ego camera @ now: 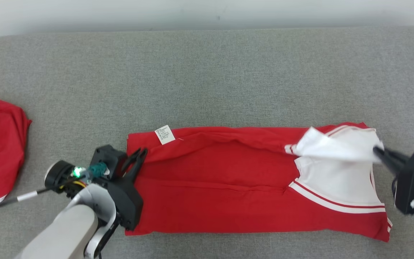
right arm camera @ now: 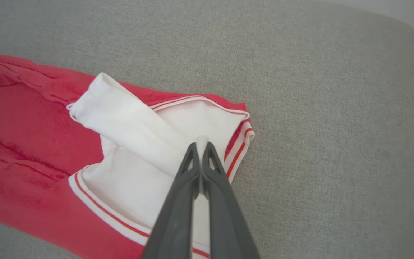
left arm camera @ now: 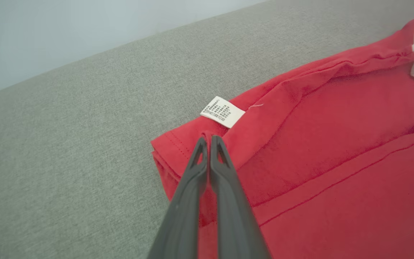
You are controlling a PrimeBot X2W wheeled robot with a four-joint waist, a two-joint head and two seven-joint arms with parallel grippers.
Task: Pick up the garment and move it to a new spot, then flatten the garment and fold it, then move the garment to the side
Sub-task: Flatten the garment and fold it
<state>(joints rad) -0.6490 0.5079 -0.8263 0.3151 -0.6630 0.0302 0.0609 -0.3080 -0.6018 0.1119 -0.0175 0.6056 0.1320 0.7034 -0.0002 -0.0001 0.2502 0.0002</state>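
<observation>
garment (ego camera: 228, 187) ends between both jaws

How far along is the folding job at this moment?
Done: the red garment with white striped top lies flat on the grey fabric surface, apparently folded lengthwise. In hand: left gripper shut on its red hem corner, right gripper shut on its white end. Left: folding crosswise, then moving it aside.

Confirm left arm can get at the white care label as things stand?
Probably yes: the care label lies uncovered just beyond the left claw, though that claw is shut on the red shirt.
</observation>
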